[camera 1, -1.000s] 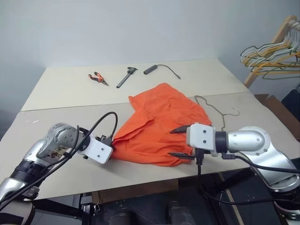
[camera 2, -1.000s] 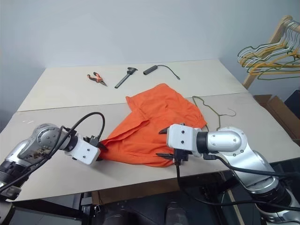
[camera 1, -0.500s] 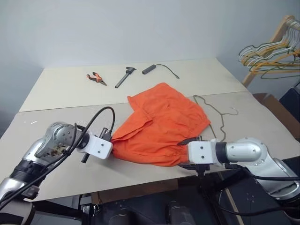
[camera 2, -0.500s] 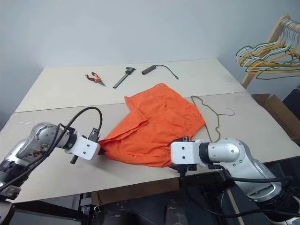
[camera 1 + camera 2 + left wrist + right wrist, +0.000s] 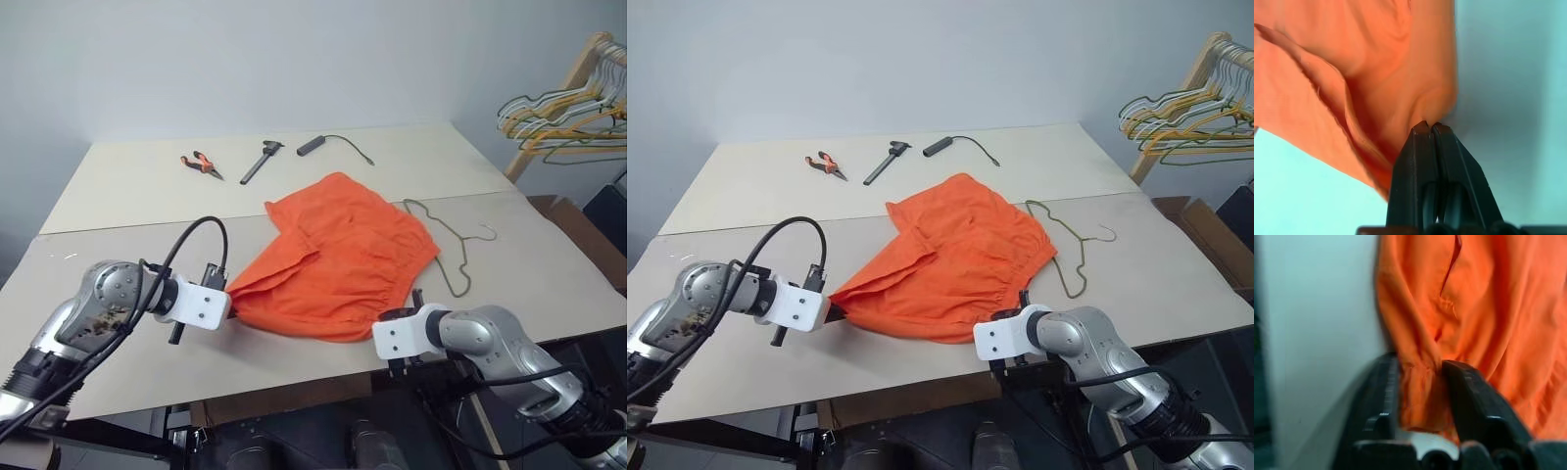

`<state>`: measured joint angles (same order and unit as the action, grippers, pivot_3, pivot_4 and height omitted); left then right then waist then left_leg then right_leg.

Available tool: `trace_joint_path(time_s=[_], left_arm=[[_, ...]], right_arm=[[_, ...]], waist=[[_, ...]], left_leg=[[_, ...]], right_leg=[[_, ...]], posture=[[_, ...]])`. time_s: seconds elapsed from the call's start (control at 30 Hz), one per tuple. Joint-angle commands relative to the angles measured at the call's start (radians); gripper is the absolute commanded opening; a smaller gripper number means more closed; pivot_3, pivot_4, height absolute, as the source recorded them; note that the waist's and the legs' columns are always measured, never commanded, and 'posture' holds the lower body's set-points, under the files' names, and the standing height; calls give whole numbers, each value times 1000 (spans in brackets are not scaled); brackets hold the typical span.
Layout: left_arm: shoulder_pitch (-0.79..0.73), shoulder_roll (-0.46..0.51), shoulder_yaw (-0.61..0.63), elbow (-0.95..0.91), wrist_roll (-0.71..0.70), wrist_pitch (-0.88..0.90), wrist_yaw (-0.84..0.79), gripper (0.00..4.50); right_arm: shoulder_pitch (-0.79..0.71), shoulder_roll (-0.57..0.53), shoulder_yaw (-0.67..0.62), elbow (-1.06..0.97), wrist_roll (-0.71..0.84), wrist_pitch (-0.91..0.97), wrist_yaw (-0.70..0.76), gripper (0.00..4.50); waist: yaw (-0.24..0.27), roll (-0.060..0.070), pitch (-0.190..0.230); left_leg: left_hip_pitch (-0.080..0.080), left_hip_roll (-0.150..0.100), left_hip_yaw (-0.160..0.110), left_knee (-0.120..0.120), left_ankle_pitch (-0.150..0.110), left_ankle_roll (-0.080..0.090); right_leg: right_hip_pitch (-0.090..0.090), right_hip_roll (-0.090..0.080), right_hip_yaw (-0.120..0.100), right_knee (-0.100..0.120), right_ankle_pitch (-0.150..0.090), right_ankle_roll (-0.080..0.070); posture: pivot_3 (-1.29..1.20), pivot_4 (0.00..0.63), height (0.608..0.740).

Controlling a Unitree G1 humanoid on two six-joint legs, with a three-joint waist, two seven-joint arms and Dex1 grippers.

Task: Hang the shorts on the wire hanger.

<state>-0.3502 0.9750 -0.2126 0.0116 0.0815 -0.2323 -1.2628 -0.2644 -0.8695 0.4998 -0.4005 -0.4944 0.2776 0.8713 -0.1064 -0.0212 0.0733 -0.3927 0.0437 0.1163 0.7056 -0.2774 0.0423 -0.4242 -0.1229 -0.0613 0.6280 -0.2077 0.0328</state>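
The bright orange shorts (image 5: 338, 259) lie spread over the middle of the table, gathered waistband toward the front edge. My left gripper (image 5: 1429, 126) is shut on the cloth at the shorts' left corner (image 5: 235, 299), just above the table. At the front right, my right gripper (image 5: 1418, 367) is closing on a fold of the waistband between its two fingers, low by the table's front edge (image 5: 407, 311). The wire hanger (image 5: 453, 250), thin and grey-olive, lies flat on the table just right of the shorts, its hook pointing right.
Orange-handled pliers (image 5: 201, 163), a black tool (image 5: 263, 160) and a black cabled piece (image 5: 333, 143) lie on the far half of the table. A wooden rack with bunched yellow, green and white hangers (image 5: 568, 103) stands at the right, beyond the table's edge.
My right gripper dropped from above the shorts to the table's front edge, rolled, and is closing on the waistband. The left gripper kept its place at the left corner.
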Motion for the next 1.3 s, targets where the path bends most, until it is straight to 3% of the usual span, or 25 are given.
trace_joint_path(time_s=[0.03,0.2,0.37,0.5,0.6,0.7,0.77,0.87,1.0,1.07,1.17,1.3], left_arm=[[10,17,51,-34,-36,35,14,0],[84,57,123,-121,-147,136,-17,0],[242,126,278,-284,-292,304,-33,0],[428,170,433,-424,-346,379,-58,0],[556,170,560,-548,-415,464,-86,0],[535,148,573,-588,-480,525,-46,0],[402,111,498,-547,-489,559,26,0],[24,-22,341,-375,-439,665,179,0],[-497,-215,208,101,-259,637,385,0],[-747,-306,188,411,-160,542,568,0],[-1093,-395,192,869,-17,270,997,0],[-1326,-385,187,1135,105,-46,1425,0]], right_arm=[[-15,15,-52,14,-35,-36,-44,142],[-28,-1,-151,-12,68,-132,-26,32],[-112,-12,-256,45,173,-331,-55,32],[-122,-70,-325,37,351,-425,75,32],[-78,-177,-376,-14,550,-415,257,32],[-117,-174,-382,18,610,-380,285,32],[-217,-100,-354,111,554,-374,226,32],[-453,75,-312,343,410,-330,52,32],[-833,281,-285,817,243,-308,-253,32],[-1013,360,-285,1083,185,-326,-451,32],[-1244,430,-309,1408,134,-405,-808,32],[-1384,437,-378,1546,146,-667,-1180,32]], waist=[[0,0,0],[-2,0,0],[-18,0,1],[-19,1,2],[-9,2,4],[-1,2,4],[6,2,4],[8,3,5],[5,3,4],[-1,2,2],[-20,1,-1],[-50,1,-1]], left_leg=[[0,0,0,0,0,0],[0,0,0,0,0,0],[1,2,0,0,0,0],[3,3,0,-2,-1,-1],[4,3,0,-3,-2,-1],[5,4,0,-3,-3,-1],[8,4,0,-2,-2,-2],[19,2,0,-2,-1,-3],[22,0,-1,-2,4,-4],[17,-1,0,-2,8,-11],[-2,-3,3,-4,12,-16],[-16,-10,3,-21,12,-16]], right_leg=[[0,0,0,0,0,0],[0,0,0,0,0,0],[0,0,1,0,0,0],[0,1,3,0,-1,-1],[1,1,3,0,-2,-1],[2,0,3,-1,-3,-1],[4,1,3,-1,-5,-1],[12,2,3,0,-8,-1],[20,3,3,1,0,1],[16,3,3,1,4,-3],[-2,2,1,4,6,-3],[-22,-5,-2,-1,4,1]], posture=[[-170,41,740],[-174,51,740],[-185,59,740],[-180,66,740],[-171,73,740],[-157,70,740],[-149,65,740],[-145,52,740],[-139,30,740],[-137,11,740],[-137,0,740],[-145,0,740]])
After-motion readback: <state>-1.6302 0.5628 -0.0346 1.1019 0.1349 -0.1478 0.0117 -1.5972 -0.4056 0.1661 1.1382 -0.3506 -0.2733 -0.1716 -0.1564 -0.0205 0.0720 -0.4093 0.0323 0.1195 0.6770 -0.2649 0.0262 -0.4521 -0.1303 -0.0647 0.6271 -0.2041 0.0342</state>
